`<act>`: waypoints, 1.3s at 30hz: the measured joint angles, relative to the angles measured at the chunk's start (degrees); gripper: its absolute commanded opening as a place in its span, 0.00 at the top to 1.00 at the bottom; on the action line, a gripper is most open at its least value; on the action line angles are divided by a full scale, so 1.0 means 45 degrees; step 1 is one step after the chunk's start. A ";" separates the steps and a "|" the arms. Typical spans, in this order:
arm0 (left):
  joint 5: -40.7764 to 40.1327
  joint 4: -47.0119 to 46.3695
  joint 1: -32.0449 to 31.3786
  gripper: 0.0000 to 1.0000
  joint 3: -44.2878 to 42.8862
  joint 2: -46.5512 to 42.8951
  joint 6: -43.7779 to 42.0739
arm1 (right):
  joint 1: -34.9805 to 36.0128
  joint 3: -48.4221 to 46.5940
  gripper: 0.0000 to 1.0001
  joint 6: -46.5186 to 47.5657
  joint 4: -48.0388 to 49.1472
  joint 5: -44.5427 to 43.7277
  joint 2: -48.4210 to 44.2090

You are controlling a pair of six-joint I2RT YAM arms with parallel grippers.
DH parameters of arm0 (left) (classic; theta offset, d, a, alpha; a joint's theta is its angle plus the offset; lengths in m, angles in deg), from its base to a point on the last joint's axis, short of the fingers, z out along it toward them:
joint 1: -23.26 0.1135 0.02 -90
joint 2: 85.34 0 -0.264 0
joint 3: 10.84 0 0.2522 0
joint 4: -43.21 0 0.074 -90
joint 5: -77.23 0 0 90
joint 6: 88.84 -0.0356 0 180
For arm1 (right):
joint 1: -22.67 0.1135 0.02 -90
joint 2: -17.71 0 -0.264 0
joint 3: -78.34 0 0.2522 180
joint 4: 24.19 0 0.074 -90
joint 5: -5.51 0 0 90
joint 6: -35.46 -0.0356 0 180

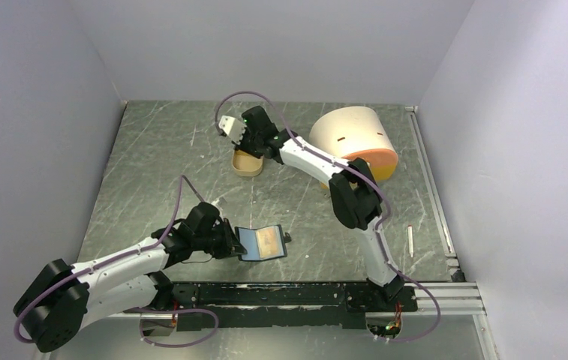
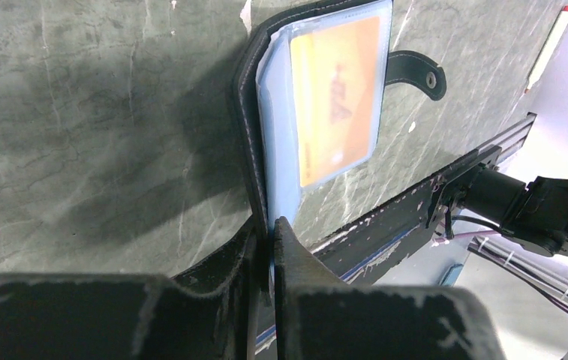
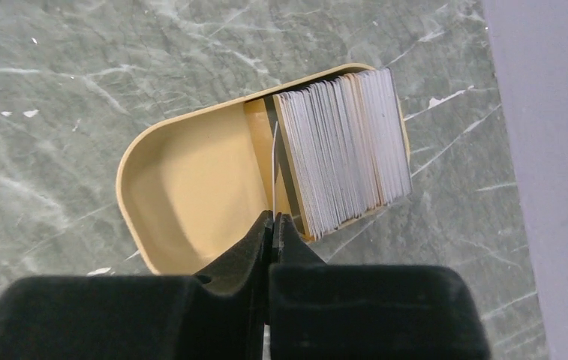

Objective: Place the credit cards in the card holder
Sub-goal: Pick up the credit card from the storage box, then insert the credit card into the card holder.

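The card holder (image 1: 262,244), a black bifold wallet, lies open near the table's front. In the left wrist view its blue-grey pocket (image 2: 284,172) holds an orange card (image 2: 337,97), and its snap tab (image 2: 416,75) sticks out to the side. My left gripper (image 2: 269,225) is shut on the wallet's left edge. A stack of whitish credit cards (image 3: 341,150) stands on edge in the tan tray (image 3: 190,180). My right gripper (image 3: 273,219) is shut on one thin card (image 3: 274,165), seen edge-on, above the tray beside the stack. In the top view this gripper (image 1: 234,129) hovers over the tray (image 1: 248,165).
A big cream-and-orange cylinder (image 1: 356,139) lies at the back right, next to the right arm. A thin white stick (image 1: 410,240) lies near the right rail. A black rail (image 1: 288,292) runs along the near edge. Walls close in the left, back and right.
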 measured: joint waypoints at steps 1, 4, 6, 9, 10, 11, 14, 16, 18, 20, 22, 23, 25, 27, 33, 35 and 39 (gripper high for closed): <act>0.0000 0.0000 0.0000 0.86 0.0000 0.0005 0.0005 | 0.0000 0.0097 1.00 -0.0117 -0.0010 0.0005 -0.0194; -0.0005 0.0010 0.0000 0.86 0.0000 0.0019 0.0039 | 0.0000 0.0442 1.00 -0.0641 -0.0010 0.0078 -0.0782; -0.0029 0.0039 0.0000 0.85 0.0000 0.0087 0.0087 | 0.0000 0.0729 1.00 -0.1190 -0.0015 0.0146 -0.1205; -0.0044 0.0039 0.0000 0.85 0.0000 0.0277 0.0165 | 0.0000 0.1345 1.00 -0.2361 0.0029 0.0296 -0.1948; -0.0044 0.0024 0.0000 0.85 0.0000 0.0340 0.0194 | 0.0005 0.1666 1.00 -0.2827 0.0068 0.0325 -0.2273; -0.0044 0.0005 0.0000 0.86 0.0000 0.0408 0.0233 | 0.0005 0.1957 1.00 -0.3225 0.0102 0.0379 -0.2599; -0.0029 -0.0102 0.0000 0.87 0.0000 0.0573 0.0262 | 0.0015 0.3424 1.00 -0.4969 0.0355 0.0627 -0.4085; -0.0015 -0.0185 0.0000 0.89 0.0000 0.0602 0.0277 | 0.0078 0.4449 1.00 -0.6188 0.0559 0.0850 -0.5217; 0.0068 -0.0350 0.0000 0.89 0.0000 0.0641 0.0282 | 0.0126 0.5411 1.00 -0.7543 0.0831 0.1069 -0.6290; 0.0287 -0.0699 0.0000 0.88 0.0024 0.0714 0.0287 | 0.0170 0.6382 1.00 -0.8932 0.1166 0.1370 -0.7276; 0.0583 -0.1258 0.0000 0.88 0.0102 0.0787 0.0287 | 0.0243 0.7276 1.00 -1.0069 0.1481 0.1719 -0.8009; 0.0709 -0.1457 0.0000 0.88 0.0131 0.0821 0.0287 | 0.0272 0.7820 1.00 -1.0676 0.1647 0.1904 -0.8393; 0.0996 -0.1904 0.0000 0.88 0.0160 0.0986 0.0248 | 0.0345 0.8952 1.00 -1.1764 0.1885 0.2254 -0.9107; 0.1311 -0.2322 0.0000 0.88 0.0160 0.1297 0.0160 | 0.0437 0.9942 1.00 -1.2638 0.2021 0.2399 -0.9700; 0.2312 -0.3997 -0.0015 0.84 0.0311 0.1938 0.0209 | 0.0714 1.3828 1.00 -1.5538 0.3070 0.2463 -1.2327; 0.2365 -0.4163 -0.0024 0.78 0.0364 0.2084 0.0233 | 0.0806 1.4727 1.00 -1.6257 0.3313 0.2239 -1.3051; 0.2370 -0.4148 -0.0024 0.73 0.0534 0.2259 0.0282 | 0.0889 1.5824 1.00 -1.7155 0.3881 0.2035 -1.3624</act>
